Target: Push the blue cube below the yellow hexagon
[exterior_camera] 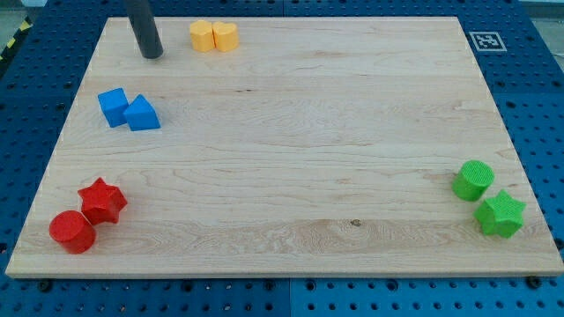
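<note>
Camera view: our rod has no pincer and holds nothing; my tip (pixel 152 55) rests up-right of the blue cube (pixel 112 106), left of the yellow hexagon (pixel 203 36). Approach step; next we likely get left of the cube and push right.

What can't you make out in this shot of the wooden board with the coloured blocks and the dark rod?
- Camera view: the dark rod's upper part is cut off by the view's top edge; my tip shows, left of the yellow blocks.
- The blue cube touches the blue triangular block, which hides its right side.
- The yellow hexagon and yellow heart-like block are small; the second's shape is uncertain.
- The printed marker is too small to read.
</note>
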